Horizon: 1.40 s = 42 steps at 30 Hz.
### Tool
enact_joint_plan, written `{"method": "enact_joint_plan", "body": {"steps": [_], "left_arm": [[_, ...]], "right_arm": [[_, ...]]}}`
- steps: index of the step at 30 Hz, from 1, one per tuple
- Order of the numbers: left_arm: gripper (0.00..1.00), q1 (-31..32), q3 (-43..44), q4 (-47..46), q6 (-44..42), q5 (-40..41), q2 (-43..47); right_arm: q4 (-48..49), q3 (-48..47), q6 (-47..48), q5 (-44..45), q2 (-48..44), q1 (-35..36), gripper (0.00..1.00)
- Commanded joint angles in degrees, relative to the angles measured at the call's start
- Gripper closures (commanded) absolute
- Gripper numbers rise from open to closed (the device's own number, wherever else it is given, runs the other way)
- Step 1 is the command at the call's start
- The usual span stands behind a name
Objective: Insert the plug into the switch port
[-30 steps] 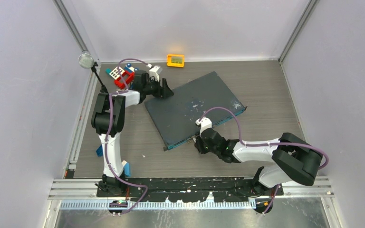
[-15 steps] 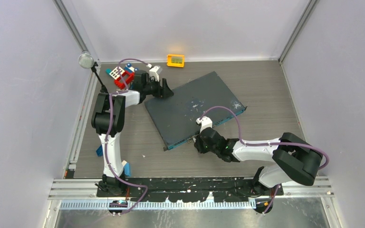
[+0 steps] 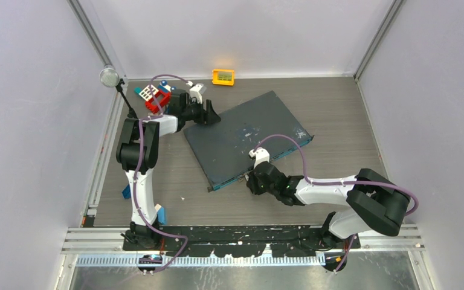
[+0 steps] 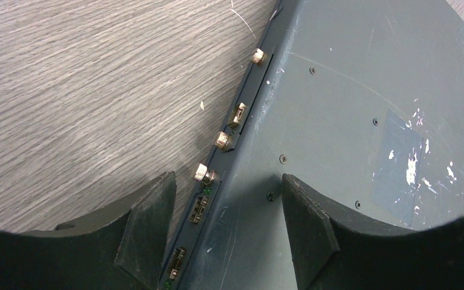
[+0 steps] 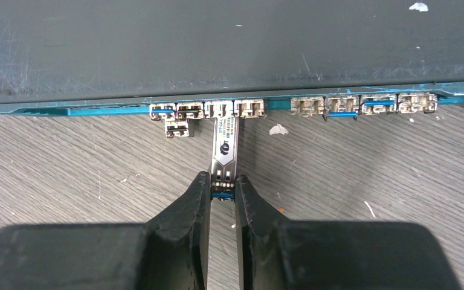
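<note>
My right hand (image 5: 222,184) is closed down narrow on the plug (image 5: 225,145), pinching just its rear end, where a blue latch bit shows between the pads. From my fingertips the plug points to 12 o'clock. Its nose meets the switch port (image 5: 219,109), third socket in the left group on the teal front strip of the switch box (image 5: 217,48). Most of the shell is outside; I can't tell how deep the nose sits.

A loose module (image 5: 177,128) lies on the counter (image 5: 66,175) just beside the row, at 10 o'clock from the plug.

In the top view my right hand (image 3: 252,179) is at the box's 6 o'clock edge. My left hand (image 3: 208,115) is at its 10 o'clock corner.

My left hand (image 4: 226,190) is wide open and holds nothing. It straddles the box's back edge by the brass thumbscrews, and I can't tell if it touches.

Handling, my guess:
- **Plug:** small, light, with a stiff metal shell and smooth sides, so probably slippery.
- **Grip:** the hold on the tail is short, so the plug could pivot if the nose catches. A better hold is on the flat sides a bit further forward, off the latch.
- **Push:** straight toward 12 o'clock with no twist, because the socket edges look thin.
- **Box:** looks rigid and heavyish, but it could slide on the counter under the push, so a brace at the far corner makes sense.
</note>
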State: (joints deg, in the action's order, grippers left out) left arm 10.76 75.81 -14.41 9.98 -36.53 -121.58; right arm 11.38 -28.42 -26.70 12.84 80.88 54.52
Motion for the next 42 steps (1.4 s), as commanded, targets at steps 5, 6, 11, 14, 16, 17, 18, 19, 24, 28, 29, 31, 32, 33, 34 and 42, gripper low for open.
{"method": "enact_joint_plan", "body": {"steps": [5, 6, 11, 14, 16, 17, 18, 19, 24, 28, 29, 31, 32, 33, 34, 42], "left_arm": [[0.35, 0.16, 0.81, 0.35, -1.98, -0.34, 0.08], [0.35, 0.12, 0.87, 0.35, -1.98, -0.35, 0.11], [0.35, 0.09, 0.78, 0.35, -1.99, -0.33, 0.11], [0.35, 0.13, 0.75, 0.35, -2.02, -0.34, 0.09], [0.35, 0.13, 0.80, 0.35, -2.06, -0.35, 0.11], [0.35, 0.14, 0.79, 0.35, -2.01, -0.32, 0.11], [0.35, 0.14, 0.76, 0.35, -2.05, -0.39, 0.11], [0.35, 0.18, 0.78, 0.35, -2.05, -0.32, 0.11], [0.35, 0.13, 0.79, 0.35, -2.07, -0.38, 0.10], [0.35, 0.13, 0.75, 0.35, -2.07, -0.30, 0.11], [0.35, 0.13, 0.74, 0.35, -2.07, -0.34, 0.11], [0.35, 0.13, 0.76, 0.35, -2.07, -0.26, 0.09], [0.35, 0.13, 0.74, 0.35, -2.07, -0.32, 0.19], [0.35, 0.13, 0.79, 0.35, -2.07, -0.32, 0.07], [0.35, 0.13, 0.76, 0.35, -2.07, -0.32, 0.11], [0.35, 0.13, 0.74, 0.35, -2.07, -0.31, 0.11]], "right_arm": [[9.24, -1.18, 4.59, 1.05, -3.89, -1.99, 1.00], [8.27, -0.51, 4.63, 0.15, -4.61, -2.00, 0.99], [5.28, 2.01, 4.24, -2.38, -7.49, -1.17, 0.99], [3.44, 2.70, 3.67, -2.32, -8.46, -0.59, 0.99], [2.34, 3.05, 3.15, -2.10, -8.72, -0.24, 0.99], [1.84, 3.23, 2.95, -2.07, -8.72, -0.19, 0.99], [1.35, 3.32, 2.69, -2.04, -8.65, -0.05, 0.99], [0.98, 3.44, 2.46, -2.03, -8.44, 0.10, 0.99], [0.94, 4.64, 1.17, -1.34, -7.23, 1.42, 1.00], [1.85, 5.57, 1.00, 1.50, -5.15, 3.16, 1.00], [1.39, 5.39, 1.11, 1.89, -4.32, 3.58, 0.99], [-0.40, 4.22, 1.16, 2.50, -3.02, 4.41, 1.00], [-1.58, 3.46, 1.08, 2.58, -2.55, 4.71, 1.00], [-3.13, 2.12, 1.23, 2.43, -2.16, 4.78, 0.99], [-5.52, 0.90, 1.43, 2.30, -1.94, 4.74, 0.99], [-21.10, -8.35, 3.11, -2.38, 0.85, 4.63, 1.00]]}}
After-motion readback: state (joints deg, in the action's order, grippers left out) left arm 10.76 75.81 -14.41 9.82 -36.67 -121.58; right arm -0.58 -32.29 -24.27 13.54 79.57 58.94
